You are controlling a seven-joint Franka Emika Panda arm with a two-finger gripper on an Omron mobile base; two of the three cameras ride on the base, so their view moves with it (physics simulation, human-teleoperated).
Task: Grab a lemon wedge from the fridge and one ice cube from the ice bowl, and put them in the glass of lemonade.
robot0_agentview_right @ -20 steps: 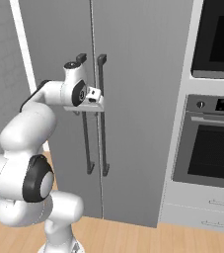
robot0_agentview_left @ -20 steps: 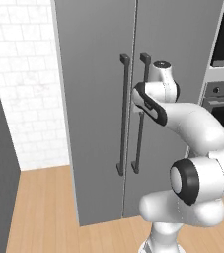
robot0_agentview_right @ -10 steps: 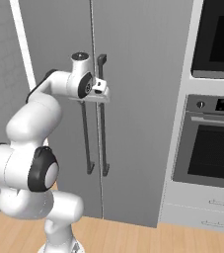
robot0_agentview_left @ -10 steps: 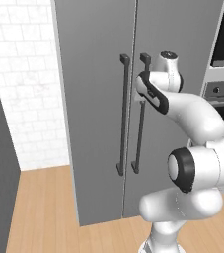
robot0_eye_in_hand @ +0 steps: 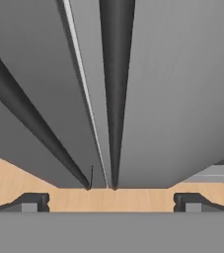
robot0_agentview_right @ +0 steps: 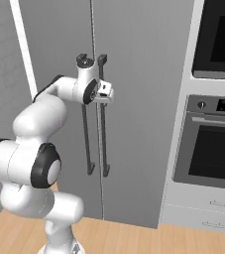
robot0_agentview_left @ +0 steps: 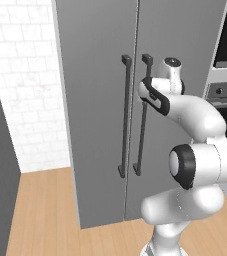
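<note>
A: Start with the big thing. Where is the fridge [robot0_agentview_left: 110,100]?

B: Right ahead of the base, both grey doors shut, so the lemon wedge is presumably inside, unseen. The oven column [robot0_agentview_right: 213,124] stands against its right edge.

A: What has changed over the last second?

B: The arm has swung its hand up and to the right, over to the right-door handle. A second ago the gripper [robot0_agentview_right: 105,92] hung beside the handles, a little lower; now it sits at the upper end of the right-door handle [robot0_agentview_right: 103,114], close to the door face.

A: Meaning for the task?

B: I judge this the approach to pulling the right door open, the first step. Nothing fetched yet.

A: Fingers?

B: Spread wide, empty. In the hand view the two fingertips [robot0_eye_in_hand: 32,201] stand far apart at the bottom, with the right-door handle [robot0_eye_in_hand: 116,94] running between them.

A: What do the base views miss?

B: That alignment. The left base view hides the hand behind the wrist; the left-door handle [robot0_agentview_left: 124,115] shows plainly there.
</note>
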